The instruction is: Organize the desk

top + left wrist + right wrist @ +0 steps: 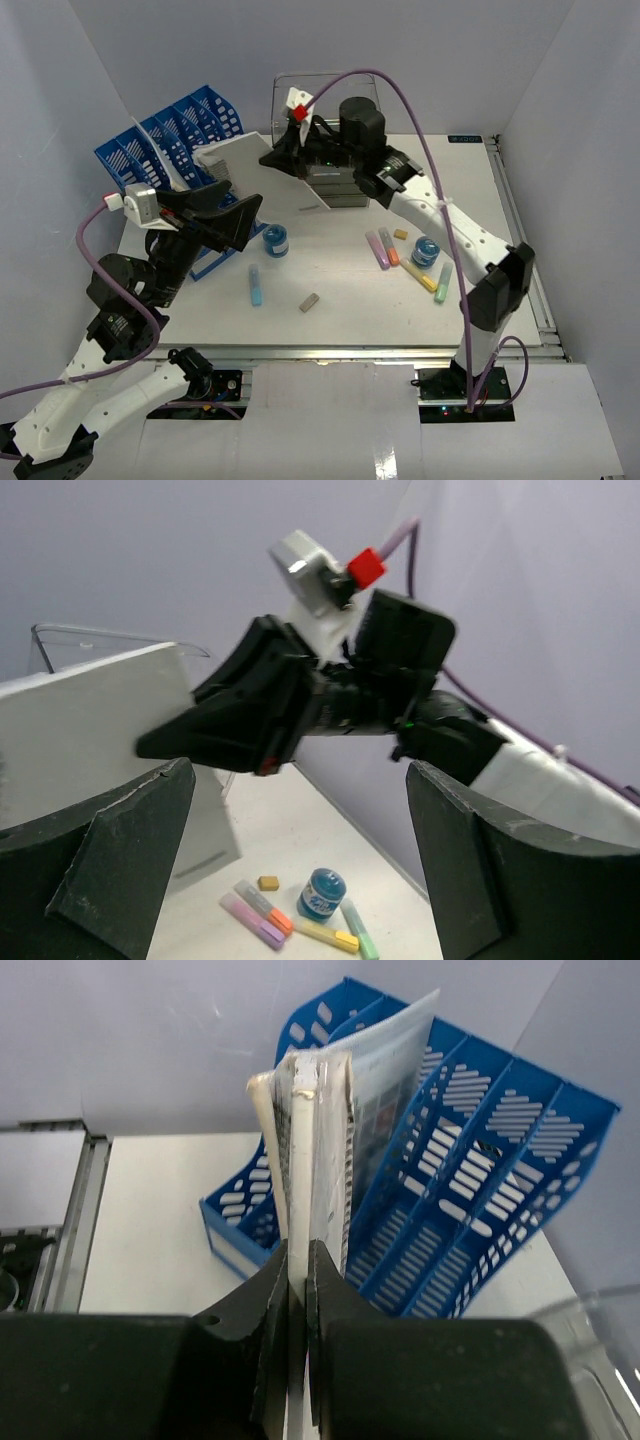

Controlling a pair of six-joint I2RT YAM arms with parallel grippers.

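Bordering the near edge: we find a metal rail (330,352) along the front of the desk (340,320), with both arm bases fixed at it.
Desk: a flat white tabletop filling the middle of the scene, with pale walls on the left, right and far sides.
Near middle: a light blue marker (255,285) and a small grey block (309,302) lie apart on the bare surface.
Right cluster: a pink marker (377,250) and an orange marker (389,246) lie side by side. A yellow marker (420,275) and a green marker (444,282) lie nearer to us, and a small tan block (401,234) lies just beyond.
Round blue containers: we see a left blue container (275,241) near the rack's foot. A right blue container (425,250) sits among the markers.
Left gripper (238,208): its fingers are spread wide and hold nothing. It hovers at the left, above the near end of the rack.
Blue file rack (170,140): it is slotted and stands at the far left, with papers upright in one slot.
Right gripper (297,1260): it reaches across the far middle with its fingers pinched onto the edge of a white sheet (250,160). The sheet's other end reaches the rack. We cannot tell whether it is a folder or a booklet.
Clear drawer box (330,100): it stands at the far edge, partly hidden behind the right arm.
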